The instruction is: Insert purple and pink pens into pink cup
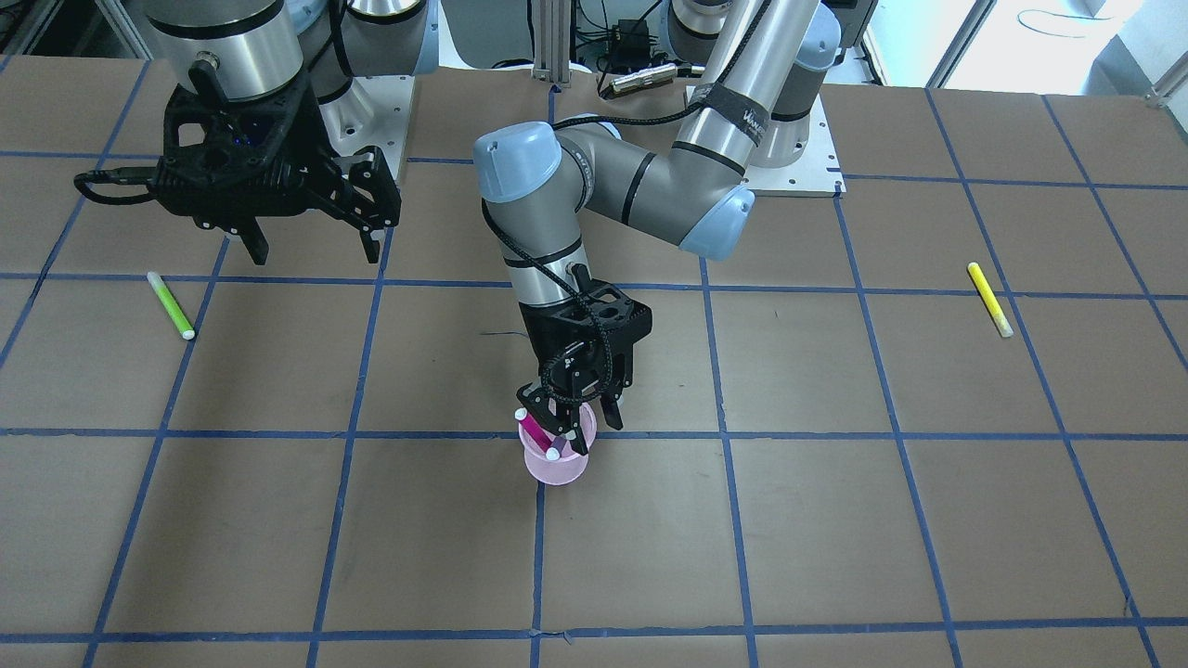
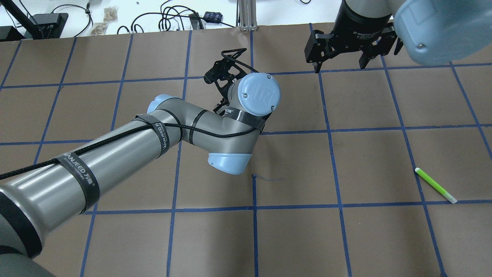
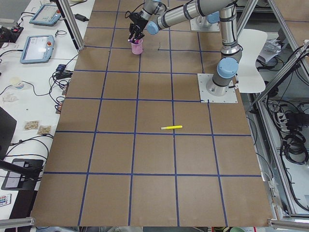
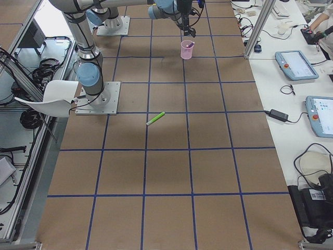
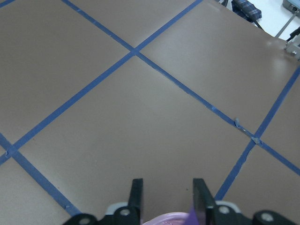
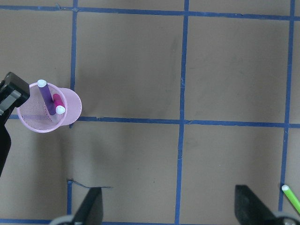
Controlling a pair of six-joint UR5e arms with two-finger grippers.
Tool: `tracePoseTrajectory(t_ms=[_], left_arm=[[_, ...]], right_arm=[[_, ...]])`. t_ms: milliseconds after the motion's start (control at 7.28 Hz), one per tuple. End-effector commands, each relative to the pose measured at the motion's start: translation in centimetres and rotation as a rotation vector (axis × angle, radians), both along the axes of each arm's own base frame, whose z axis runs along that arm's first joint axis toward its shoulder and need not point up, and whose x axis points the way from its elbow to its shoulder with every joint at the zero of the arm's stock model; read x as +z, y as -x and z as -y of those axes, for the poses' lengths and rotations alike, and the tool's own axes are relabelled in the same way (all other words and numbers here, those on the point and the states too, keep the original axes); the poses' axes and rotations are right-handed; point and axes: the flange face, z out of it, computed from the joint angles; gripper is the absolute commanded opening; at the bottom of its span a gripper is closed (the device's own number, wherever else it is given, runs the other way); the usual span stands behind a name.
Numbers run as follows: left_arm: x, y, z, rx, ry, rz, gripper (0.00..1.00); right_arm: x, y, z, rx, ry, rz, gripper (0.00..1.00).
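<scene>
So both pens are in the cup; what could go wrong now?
1. The left hand hangs open at the cup rim, a finger beside the purple pen; rising askew, it might drag the pen out or tip the cup.
2. The pink pen leans out too, so a bump could topple the cup.

The pink cup (image 6: 71,104) is pale mesh. Inside it, the purple pen (image 6: 46,97) and magenta pink pen (image 6: 57,101) have white caps. Beneath, the table (image 1: 835,538) is brown, blue-gridded.
</scene>
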Motion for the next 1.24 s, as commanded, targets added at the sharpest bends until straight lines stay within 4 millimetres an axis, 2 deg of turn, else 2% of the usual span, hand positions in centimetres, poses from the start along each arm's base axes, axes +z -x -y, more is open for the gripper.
tracePoseTrajectory(t_ms=[0,137,412,687,824,1099], left_arm=[[2.0,0.3,-0.3,-0.017,0.024,-0.027,0.99],[2.3,0.1,0.2,-0.038,-0.012,-0.113,1.00],[1.7,-3.9,2.5,-0.034,-0.129,-0.128,1.00],[3.2,-9.1,3.9,-0.131,-0.285,-0.118,1.00],[4.9,-11.2,4.0,-0.187,-0.354,-0.152,1.00],[9.6,-15.5,3.9,-0.300,-0.543,-0.139,1.00]], right_arm=[[0.1,0.0,0.0,0.001,0.002,-0.002,1.00],[0.1,0.0,0.0,0.002,0.002,0.003,1.00],[0.1,0.0,0.0,0.002,0.003,0.003,1.00],[0.1,-0.2,0.0,-0.001,0.002,0.014,1.00],[0.0,-0.1,0.0,0.000,0.001,0.012,1.00],[-0.1,0.0,0.1,-0.002,0.001,0.008,1.00]])
